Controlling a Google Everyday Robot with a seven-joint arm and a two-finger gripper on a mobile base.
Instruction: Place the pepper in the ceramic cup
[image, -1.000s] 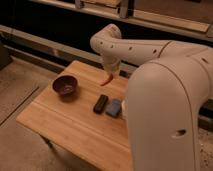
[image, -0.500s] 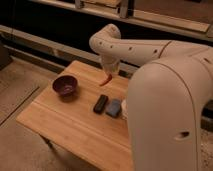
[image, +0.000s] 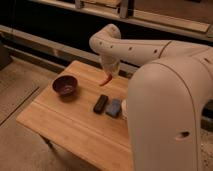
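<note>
The pepper (image: 105, 80), small, red and curved, hangs from my gripper (image: 108, 71) above the far middle of the wooden table (image: 60, 127). The gripper points down at the end of the white arm and is shut on the pepper's top end. The pepper is held well above the tabletop, to the right of the dark bowl (image: 65, 86) and behind the black block. No ceramic cup shows; the big white arm covers the table's right side.
A dark purple bowl stands on the left of the table. A black block (image: 100, 103) and a blue object (image: 114, 108) lie side by side near the middle. Behind the table runs a dark shelf with metal rails (image: 60, 47).
</note>
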